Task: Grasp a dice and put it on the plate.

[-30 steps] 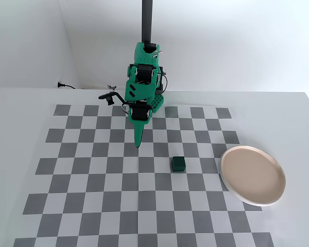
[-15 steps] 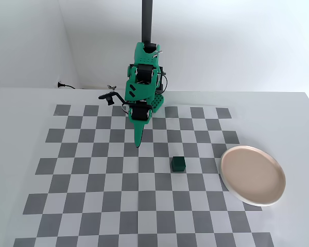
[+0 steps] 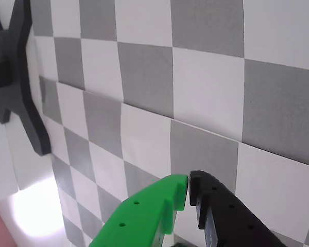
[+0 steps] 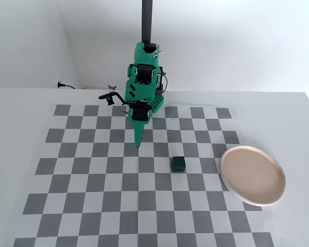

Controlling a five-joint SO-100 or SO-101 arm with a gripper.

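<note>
The green plastic arm [image 4: 141, 87] stands folded at the back of a white desk [image 4: 298, 118], its end effector [image 4: 138, 143] tapering to a narrow point aimed down at the gray-and-white checkered mat [image 4: 92, 200]. In the wrist view the end effector [image 3: 188, 186] shows one bright green finger with small round holes and one matte black finger, tips pressed together with nothing between them, so it is closed and empty. The dice [image 4: 178, 164], a small dark green cube with plain, dotless faces, sits on the mat to the right of and nearer the camera than the tip, apart from it. Further right in the fixed view, the plate [image 4: 253, 175] lies flat at the mat's edge: round, shallow, smooth beige-pink inside with a pale off-white rim. It is bare and well apart from the dice. A dark pole [image 4: 147, 20] rises behind the arm against the white wall.
</note>
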